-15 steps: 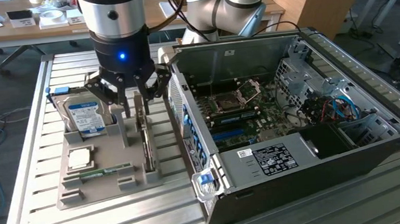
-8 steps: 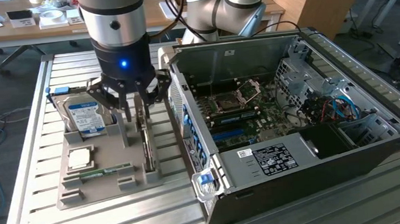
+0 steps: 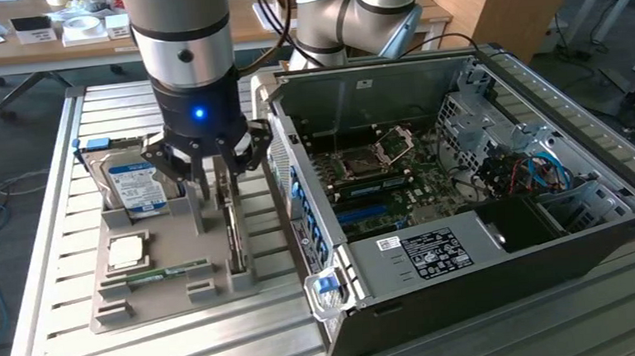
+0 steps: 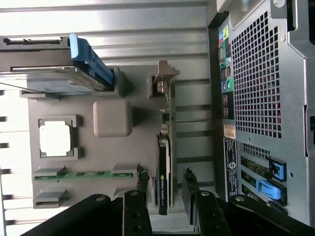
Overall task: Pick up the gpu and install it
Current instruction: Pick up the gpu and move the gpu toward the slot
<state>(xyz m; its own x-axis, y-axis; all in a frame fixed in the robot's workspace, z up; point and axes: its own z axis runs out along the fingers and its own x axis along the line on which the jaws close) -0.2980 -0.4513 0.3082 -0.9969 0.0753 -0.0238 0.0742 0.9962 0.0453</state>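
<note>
The hand (image 4: 166, 181), fingers spread, straddles the gpu (image 4: 163, 162) standing along the grey tray (image 4: 88, 147) edge nearest the computer case (image 4: 256, 73); apparently ungrasped, unlifted, uninstalled.

Vertical arm (image 3: 182, 37), claw (image 4: 166, 181) agape

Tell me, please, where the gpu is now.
In the exterior view the gpu stands on edge at the right side of the gray holder tray, next to the open computer case, with the open gripper straddling it.

gpu (image 4: 164, 167) 1 | hard drive (image 3: 136, 187) 1 | memory stick (image 4: 88, 174) 1 | processor (image 4: 55, 138) 1 | case (image 3: 433, 254) 1
</note>
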